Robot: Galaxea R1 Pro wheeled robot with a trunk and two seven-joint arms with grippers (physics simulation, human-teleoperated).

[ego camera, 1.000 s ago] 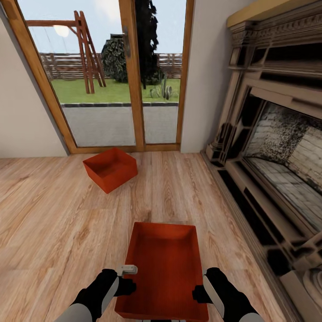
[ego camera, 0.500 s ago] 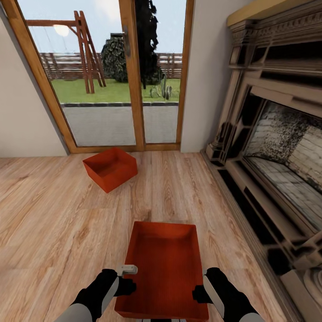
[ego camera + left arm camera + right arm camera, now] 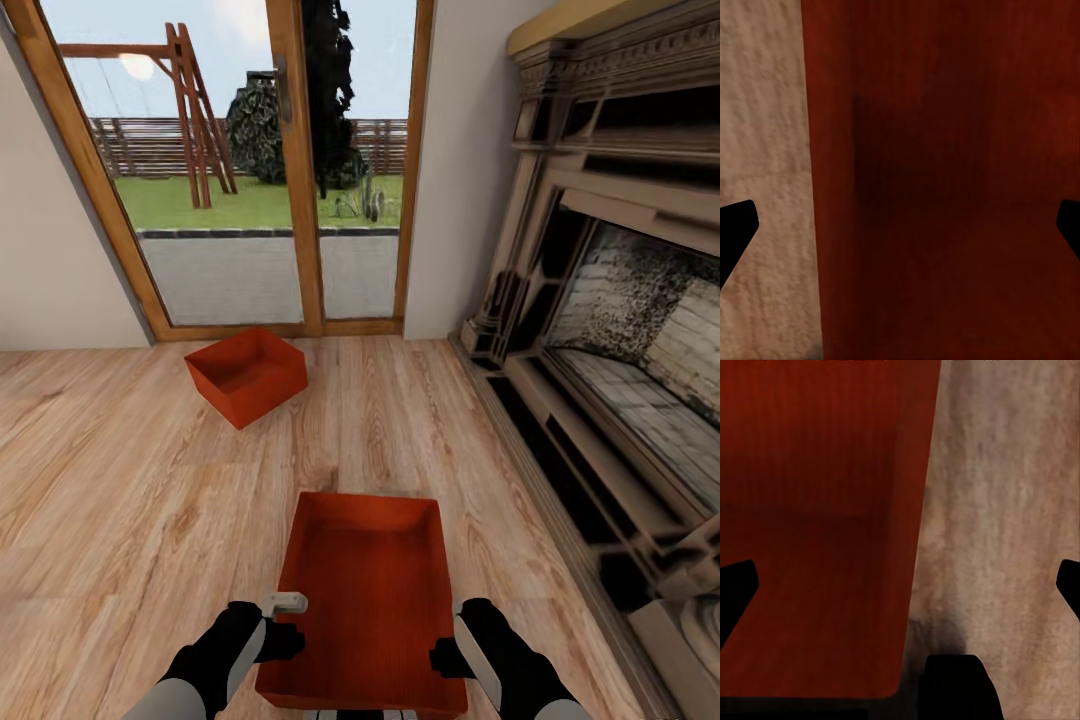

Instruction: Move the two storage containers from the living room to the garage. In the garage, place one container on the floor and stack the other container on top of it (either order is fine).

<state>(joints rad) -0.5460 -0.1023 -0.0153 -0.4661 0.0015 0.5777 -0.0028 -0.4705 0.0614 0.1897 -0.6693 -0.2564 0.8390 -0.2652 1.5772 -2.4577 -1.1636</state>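
From the head we've got the near bin point(image 3: 365, 600) on the wood floor point(image 3: 120, 500) between our left gripper point(image 3: 275, 622) and right gripper point(image 3: 448, 655), the other bin point(image 3: 246, 376) by the glass doors point(image 3: 250, 170). Both wrist views show fingers spread wide astride a bin wall, gripping nothing, probably to lift from both sides

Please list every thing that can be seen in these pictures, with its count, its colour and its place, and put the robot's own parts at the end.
storage containers: 2, red-orange; near container on the wood floor between the two claws, far container on the floor before the glass doors.
glass doors: 1 pair, wood-framed; back wall, garden behind.
fireplace: 1, dark carved; right side.
wood floor: light planks.
left claw: 1, black; open, at the near container's left wall.
right claw: 1, black; open, at its right wall.
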